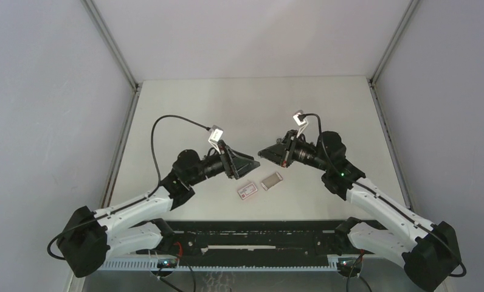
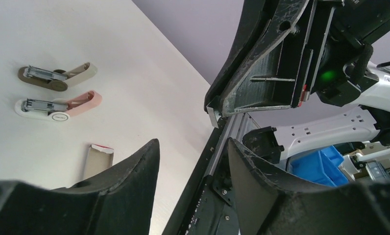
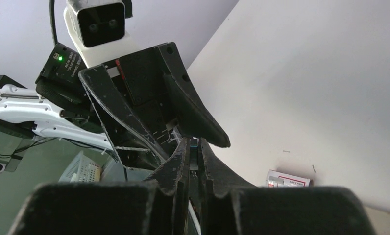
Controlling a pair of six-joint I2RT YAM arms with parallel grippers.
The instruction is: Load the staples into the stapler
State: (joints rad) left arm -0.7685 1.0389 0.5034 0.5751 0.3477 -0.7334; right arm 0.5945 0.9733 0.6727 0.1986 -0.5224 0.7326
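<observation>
My right gripper [image 1: 262, 152] is raised over the table's middle and shut on a thin silvery strip of staples [image 2: 213, 115], which pokes out at its tip. Tip to tip with it is my left gripper [image 1: 256, 161], open, with nothing between its fingers [image 2: 144, 171]; the strip's end lies just ahead of its gap. In the right wrist view the left gripper's fingers [image 3: 198, 117] flank my fingertips. The grey tray [image 1: 271, 180] and the white red-labelled box [image 1: 247, 191] lie on the table below. The pink-and-white stapler [image 2: 60, 106] lies open on the table, hidden in the top view.
A darker, brownish stapler-shaped form [image 2: 56, 78] sits beside the stapler. The black rail [image 1: 245, 243] runs along the near table edge. A blue bin [image 2: 320, 164] and a white basket [image 3: 87, 169] stand off the table. Grey walls close in both sides.
</observation>
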